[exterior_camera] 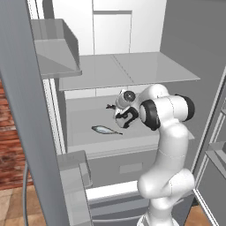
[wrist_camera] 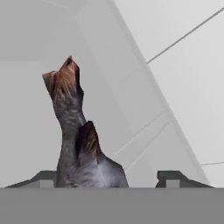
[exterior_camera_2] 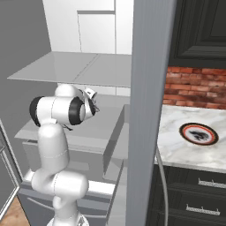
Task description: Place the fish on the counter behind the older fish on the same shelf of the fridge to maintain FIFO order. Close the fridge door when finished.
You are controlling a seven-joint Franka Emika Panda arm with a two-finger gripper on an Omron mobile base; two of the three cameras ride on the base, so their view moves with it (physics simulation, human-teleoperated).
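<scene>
Glossy white rounded arm [exterior_camera: 170,145], black joint bands, small dark pincer [wrist_camera: 107,177] tips

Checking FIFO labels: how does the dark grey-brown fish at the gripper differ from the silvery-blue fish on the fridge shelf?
Colour: the dark grey-brown fish has rusty, ragged fins; the slender silvery-blue fish is pale and smooth.
Shape: the brown fish looks stubby, the blue one slim with a pointed tail.
Place: the blue fish lies flat near the front of the pale grey shelf, apart from the gripper; the brown one sits between the fingertips, further back.
Both are inside the fridge.
</scene>
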